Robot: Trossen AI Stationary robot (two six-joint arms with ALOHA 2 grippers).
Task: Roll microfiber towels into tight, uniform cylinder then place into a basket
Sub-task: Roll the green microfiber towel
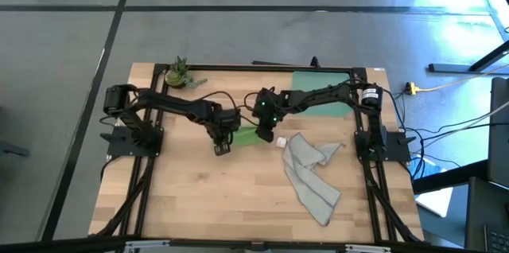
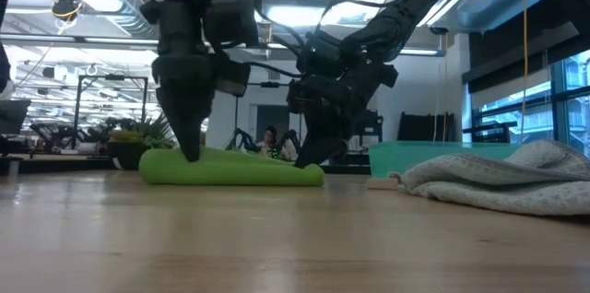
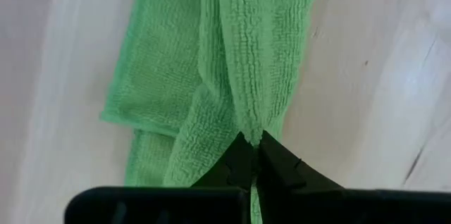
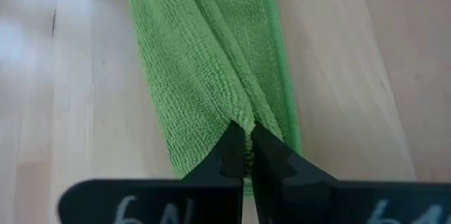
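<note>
Both claws — pinching green towel.

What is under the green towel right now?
Only bare table shows around the green towel. The left hand and right hand pinch its ends; anything beneath is covered.

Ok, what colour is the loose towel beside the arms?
Light grey towel; it shows best in the high view.

A pale wooden table carries a rolled lime green towel mid-table, a crumpled grey towel, a teal basket and a potted plant.
</note>
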